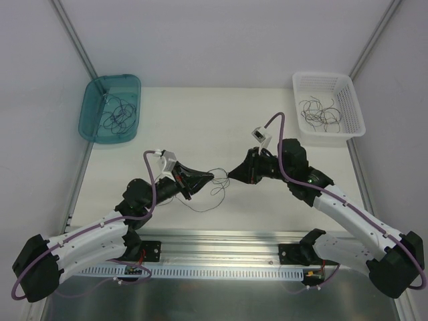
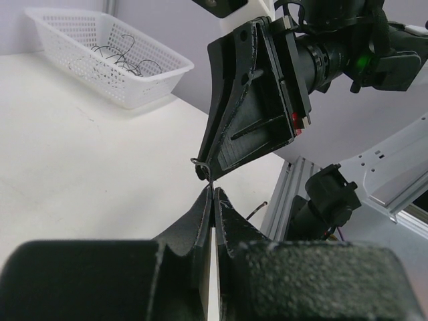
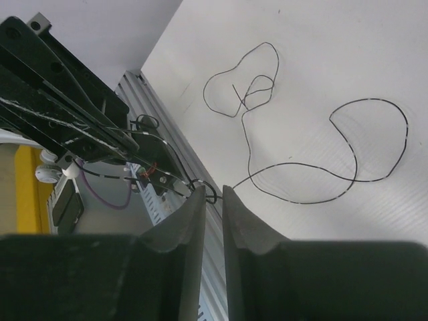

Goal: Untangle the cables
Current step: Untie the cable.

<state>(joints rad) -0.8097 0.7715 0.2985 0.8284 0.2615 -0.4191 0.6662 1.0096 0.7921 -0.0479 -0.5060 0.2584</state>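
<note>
Table space lies bare through the middle, with a teal bin at the far left corner and a white basket at the far right, each holding loose strands. High over the middle, the left pincer is clamped on one of the cables, its loops trailing onto the table. The right pincer meets it tip to tip, jaws a sliver apart, the strand's hooked end at its tips.

Too fine to count from overhead: cables coiled in the teal bin and the white basket. Near end of the loose cable lost behind a right gripper fingertip. Another stretch swallowed between the pressed-together fingers of the left gripper. Both grippers' bodies blurred, cropped at the bottom edge of the wrist views.
</note>
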